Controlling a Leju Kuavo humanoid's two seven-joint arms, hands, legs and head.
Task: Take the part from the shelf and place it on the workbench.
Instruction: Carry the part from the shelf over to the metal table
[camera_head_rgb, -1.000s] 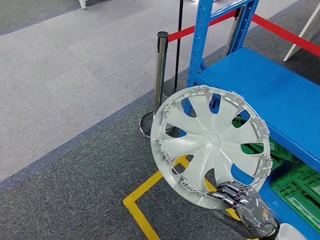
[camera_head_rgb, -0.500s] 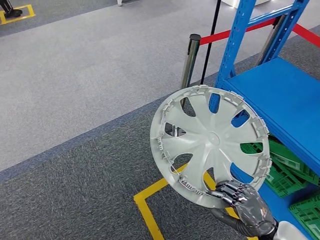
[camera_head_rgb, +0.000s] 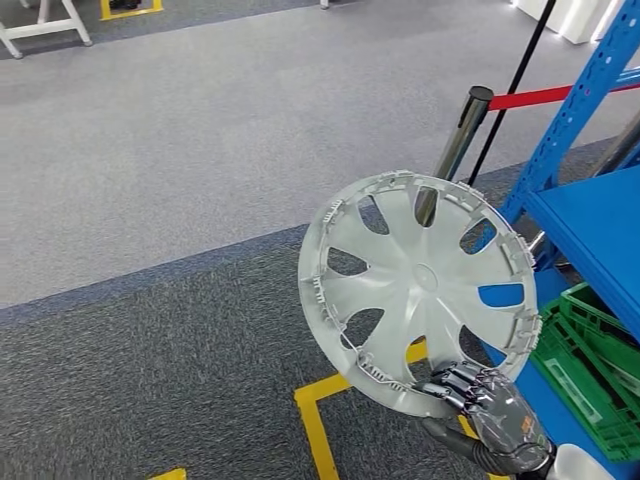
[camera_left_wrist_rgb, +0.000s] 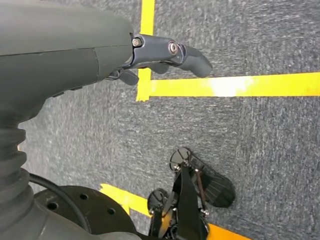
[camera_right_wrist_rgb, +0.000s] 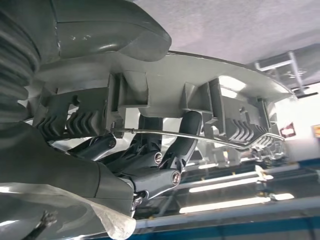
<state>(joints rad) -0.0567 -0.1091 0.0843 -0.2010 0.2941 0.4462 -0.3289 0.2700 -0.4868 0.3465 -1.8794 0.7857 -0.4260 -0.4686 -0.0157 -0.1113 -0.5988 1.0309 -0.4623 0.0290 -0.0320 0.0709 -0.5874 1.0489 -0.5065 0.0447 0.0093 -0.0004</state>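
The part is a silver wheel cover (camera_head_rgb: 419, 290) with spokes and a clipped rim, held tilted in the air above the grey carpet in the head view. My right hand (camera_head_rgb: 487, 400) grips its near rim from below. In the right wrist view the thumb lies over the cover's rim (camera_right_wrist_rgb: 196, 90) and the dark fingers (camera_right_wrist_rgb: 162, 155) curl under it, against the wire ring. My left hand (camera_left_wrist_rgb: 113, 50) hangs over the floor, one finger stretched out, holding nothing.
The blue shelf (camera_head_rgb: 596, 220) stands at the right with green crates (camera_head_rgb: 596, 360) beneath it. A chrome stanchion post (camera_head_rgb: 460, 130) with a red belt (camera_head_rgb: 528, 97) stands beside the shelf. Yellow floor tape (camera_head_rgb: 321, 420) marks the carpet below the cover.
The whole view has swung left: the shelf, post and floor tape have slid to the right in the picture. The wheel cover stays gripped in my right hand at the same place.
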